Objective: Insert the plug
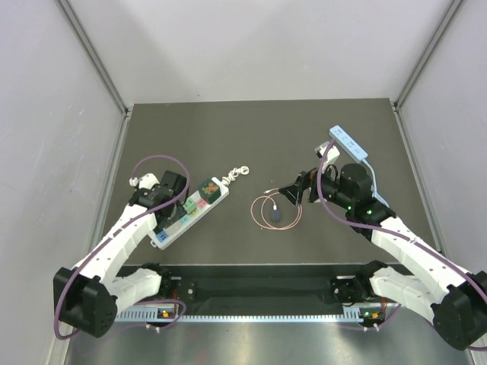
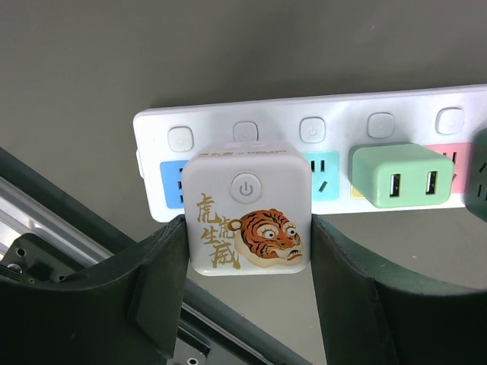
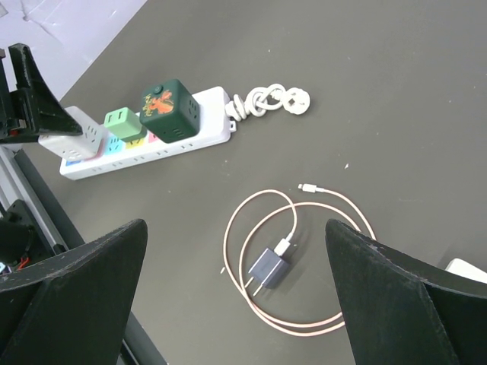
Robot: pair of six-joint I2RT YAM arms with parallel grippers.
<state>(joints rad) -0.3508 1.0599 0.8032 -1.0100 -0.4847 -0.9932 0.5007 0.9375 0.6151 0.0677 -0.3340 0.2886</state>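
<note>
Now, close to the left edge of the counter (image 1: 251,129), your left pincer (image 2: 249,258) pinches the white tiger-print adapter (image 2: 247,209) by its two side faces, a finger flat against each. I take this adapter to be the plug of the task. It sits against the white power strip (image 2: 342,125), over the second socket from the blue end. Whether its pins are fully home cannot be told from these views. To finish well, press straight down into the strip's face with the adapter square. A tilt toward either finger would likely bind the pins. Watch the gap under its base and let go only when it looks flush all round. The strip lies loose and slantwise, so it may slide under a crooked push. The mint adapter (image 2: 399,175) stands two sockets along and the dark green cube (image 3: 169,110) beyond it, so leave your fingers room there. Further out, mid-counter, your right pincer (image 1: 291,195) is spread wide and empty above the grey charger (image 3: 266,270) and its pink cable (image 3: 259,195). A pale blue strip (image 1: 348,142) lies at the far right corner.
</note>
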